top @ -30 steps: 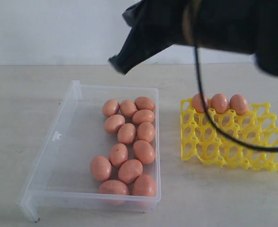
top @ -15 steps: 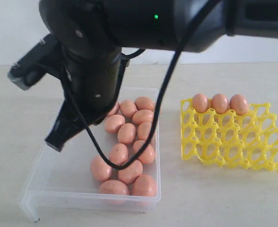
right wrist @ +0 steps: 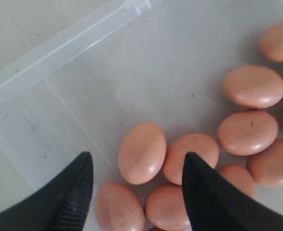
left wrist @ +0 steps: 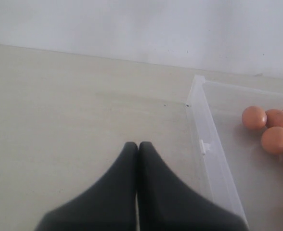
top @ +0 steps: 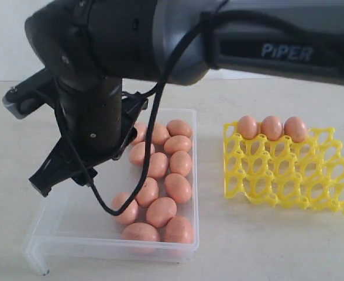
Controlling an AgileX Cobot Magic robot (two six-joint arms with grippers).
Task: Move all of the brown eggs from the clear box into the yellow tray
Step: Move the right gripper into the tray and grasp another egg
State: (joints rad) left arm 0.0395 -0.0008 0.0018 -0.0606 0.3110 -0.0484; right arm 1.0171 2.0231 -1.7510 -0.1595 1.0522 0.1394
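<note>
1. In the exterior view the right arm (top: 102, 70) fills the upper frame and runs off its top and right edges. It hides the far left part of the clear box (top: 107, 247).
2. Some of the brown eggs (top: 178, 187) lie partly behind that arm and its cable (top: 145, 170), so their count cannot be told.
3. The yellow tray (top: 289, 187) is cut off at the exterior view's right edge.
4. In the left wrist view the left hand (left wrist: 137, 144) shows only its tips. The box and the outermost eggs run off the frame.
5. In the right wrist view the right hand (right wrist: 137, 159) shows only two fingertips, and several eggs are sliced by the edges.
</note>
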